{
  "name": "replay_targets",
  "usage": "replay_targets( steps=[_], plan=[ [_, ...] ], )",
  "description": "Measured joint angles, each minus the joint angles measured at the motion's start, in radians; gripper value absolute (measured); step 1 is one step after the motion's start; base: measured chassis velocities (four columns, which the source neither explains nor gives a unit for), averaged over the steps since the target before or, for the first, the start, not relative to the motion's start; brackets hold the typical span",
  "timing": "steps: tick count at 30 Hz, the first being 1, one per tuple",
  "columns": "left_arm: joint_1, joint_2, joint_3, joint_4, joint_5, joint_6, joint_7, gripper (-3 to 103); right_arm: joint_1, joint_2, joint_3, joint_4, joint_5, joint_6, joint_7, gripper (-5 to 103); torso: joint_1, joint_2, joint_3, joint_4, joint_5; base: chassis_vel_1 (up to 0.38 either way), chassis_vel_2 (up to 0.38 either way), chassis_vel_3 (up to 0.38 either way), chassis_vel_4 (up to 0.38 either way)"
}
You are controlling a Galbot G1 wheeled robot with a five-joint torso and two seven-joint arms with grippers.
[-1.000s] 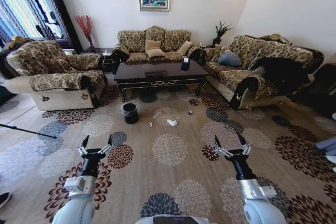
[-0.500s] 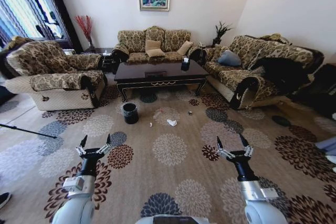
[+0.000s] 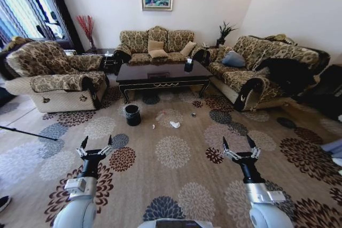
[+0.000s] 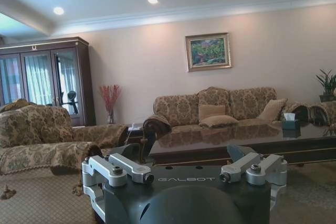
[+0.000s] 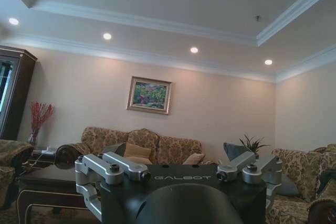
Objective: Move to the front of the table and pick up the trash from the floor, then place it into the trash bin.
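Both grippers, left gripper [image 3: 96, 144] and right gripper [image 3: 239, 144], hover with jaws spread, holding nothing. White trash [image 3: 175, 124] lies on the carpet before the table's [image 3: 160, 73] front edge, probably paper; trash bin [image 3: 132, 115] stands near its front-left leg.

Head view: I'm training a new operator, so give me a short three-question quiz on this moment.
1. True or false: the trash bin stands on the table.
2. The crumpled white paper wad lies: A) inside the bin; B) on the carpet in front of the table; C) on a sofa.
3. Fill in: the left gripper and the right gripper are both ____ and hold nothing.

Key: 1. False, it stands on the carpet near the table's front left leg. 2. B. 3. open.
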Motion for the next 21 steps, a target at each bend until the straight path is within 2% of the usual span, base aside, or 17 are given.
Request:
replay_targets(
  steps=[21],
  plan=[
    [-0.009,-0.009,0.002,0.035,0.01,-0.012,0.0,100,0.03,-0.008,-0.006,-0.033,0.009,0.009,0.009,100,-0.052,-0.117,-0.065,0.0,0.0,0.0,0.0,0.0,0.0]
  ],
)
